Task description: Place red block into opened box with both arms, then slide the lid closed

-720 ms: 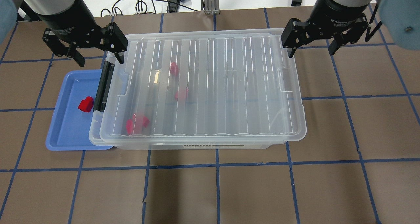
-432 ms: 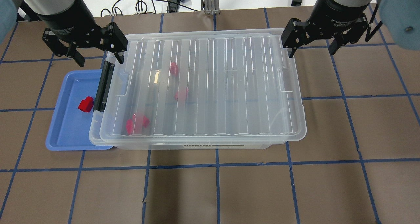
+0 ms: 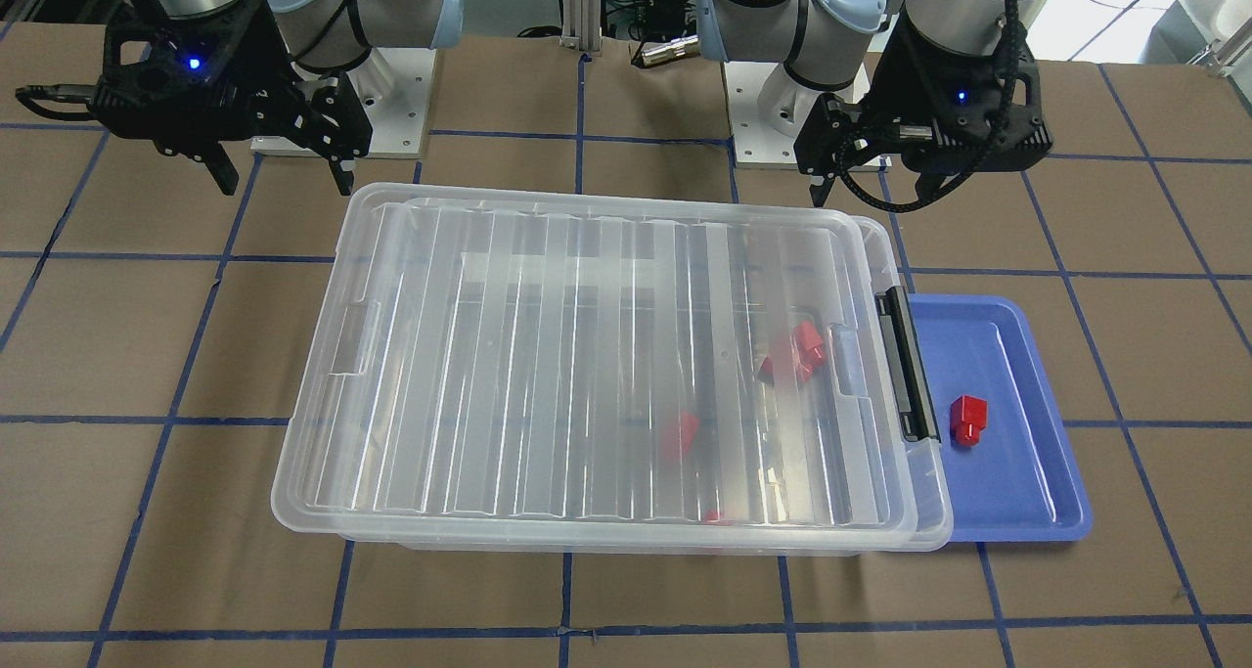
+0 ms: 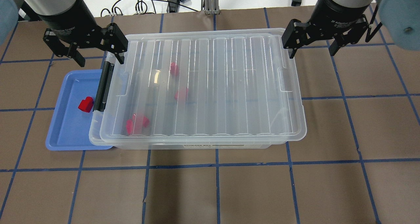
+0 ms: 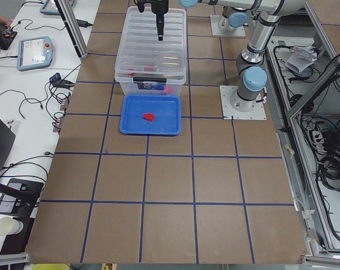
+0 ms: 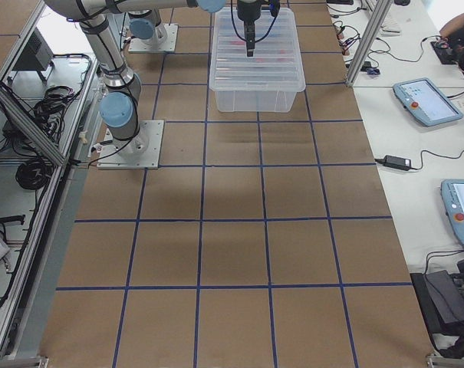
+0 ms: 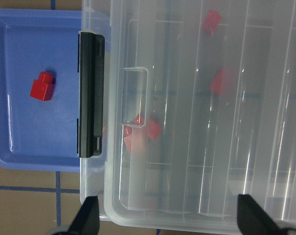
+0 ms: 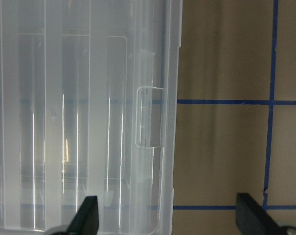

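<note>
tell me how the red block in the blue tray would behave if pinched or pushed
The red block looks like rigid glossy plastic, so probably stiff, light and slightly slippery. Its flat faces suggest it won't roll. On the smooth blue tray a push would likely slide it.

**Brown gridded table with box and tray**

The flat table (image 4: 229, 191) is covered in brown sheeting, and blue tape lines divide it into large squares. A large, shallow, clear plastic box (image 4: 164, 146) stands on it. A smaller blue plastic tray (image 4: 65, 132) lies at the box's latch end, its edge under the overhanging rim. White square base plates (image 3: 406, 135) sit behind them.
</note>
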